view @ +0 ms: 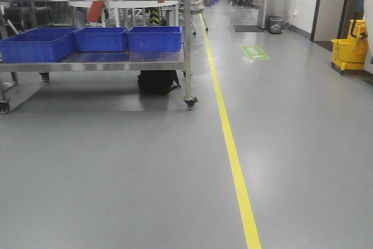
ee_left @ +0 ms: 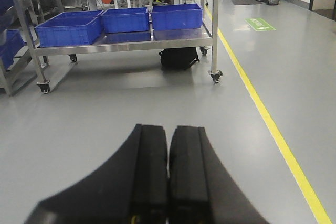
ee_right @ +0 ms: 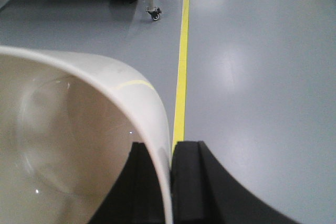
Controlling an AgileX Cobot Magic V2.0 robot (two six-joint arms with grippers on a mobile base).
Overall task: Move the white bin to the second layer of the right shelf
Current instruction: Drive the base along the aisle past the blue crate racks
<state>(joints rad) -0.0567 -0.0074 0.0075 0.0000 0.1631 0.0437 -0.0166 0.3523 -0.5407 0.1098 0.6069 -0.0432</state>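
Front view: we are noting blue crates [view: 99, 39] on a steel trolley [view: 116, 66]. Left wrist view: the left end effector [ee_left: 168, 136] is sitting closed, fingers touching. Right wrist view: the right end effector [ee_right: 171, 153] is clamping the white bin [ee_right: 79, 129] by its wall, above the floor [ee_right: 252, 77].

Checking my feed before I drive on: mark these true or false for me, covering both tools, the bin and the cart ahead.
1. The right tool grips the bin by its wall. True.
2. The left tool also grips the bin. False: it is shut on nothing.
3. The bin is full. False: its visible inside is bare.
4. A black bag lies under the cart. True.
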